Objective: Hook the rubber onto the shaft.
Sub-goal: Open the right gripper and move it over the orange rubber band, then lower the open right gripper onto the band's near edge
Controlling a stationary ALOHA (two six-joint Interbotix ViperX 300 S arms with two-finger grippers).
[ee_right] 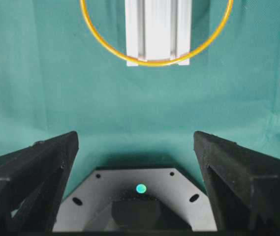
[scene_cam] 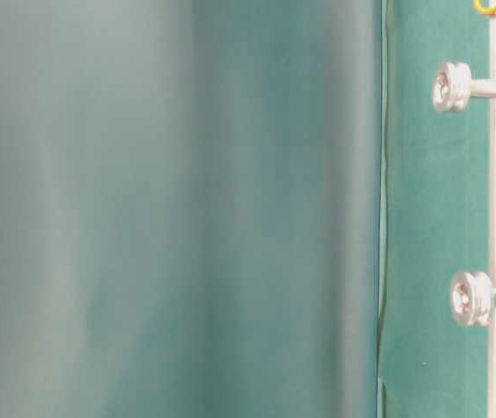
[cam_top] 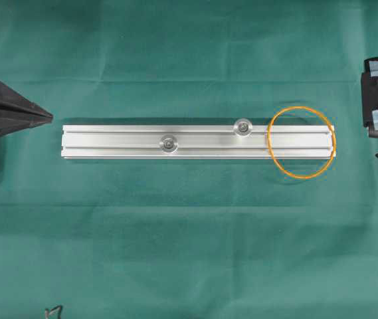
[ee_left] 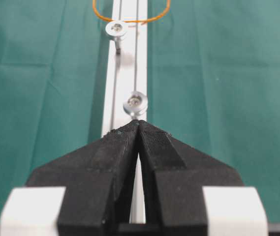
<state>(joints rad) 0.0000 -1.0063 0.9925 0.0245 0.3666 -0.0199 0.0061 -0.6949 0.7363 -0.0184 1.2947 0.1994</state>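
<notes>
Green cloth [cam_top: 189, 232]: covers the whole desk.

Silver rail [cam_top: 142, 136]: lies lengthwise across the middle of the desk, flat on the cloth.

Two shafts: short silver pegs upright on the rail, one [cam_top: 169, 143] near its middle, the other [cam_top: 243, 126] further toward the right end.

Orange rubber band [cam_top: 273, 161]: open loop lying flat across the rail's right end, around neither peg.

Left gripper [cam_top: 48, 117]: at the desk's left edge, jaws pressed together, holding nothing.

Right gripper [ee_right: 137, 147]: at the right edge, jaws spread wide, empty, apart from the band.
</notes>
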